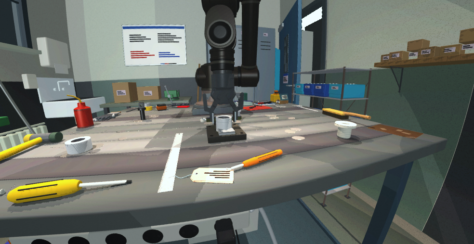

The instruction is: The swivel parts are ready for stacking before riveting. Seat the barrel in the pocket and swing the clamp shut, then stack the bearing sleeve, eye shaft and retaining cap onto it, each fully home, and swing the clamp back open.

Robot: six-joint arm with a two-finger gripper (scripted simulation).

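Observation:
At the middle of the bench a black fixture block [226,134] holds the silver ribbed barrel [223,122] upright in its pocket. A pale clamp plate [227,130] lies at the barrel's foot. My gripper [223,114] stands straight above the barrel, open and holding nothing, its fingers on either side of the barrel's top. A ribbed silver sleeve [78,145] sits on the bench at the left. A white flanged cap [345,129] sits at the right. A small black shaft [142,112] stands upright further back on the left.
The bench's front edge runs close below an orange screwdriver [261,159], a paper tag [213,175], a steel ruler [171,162] and a yellow screwdriver [46,189]. A red oil can [83,114] and a mallet [30,141] lie left. A brush [345,113] lies right.

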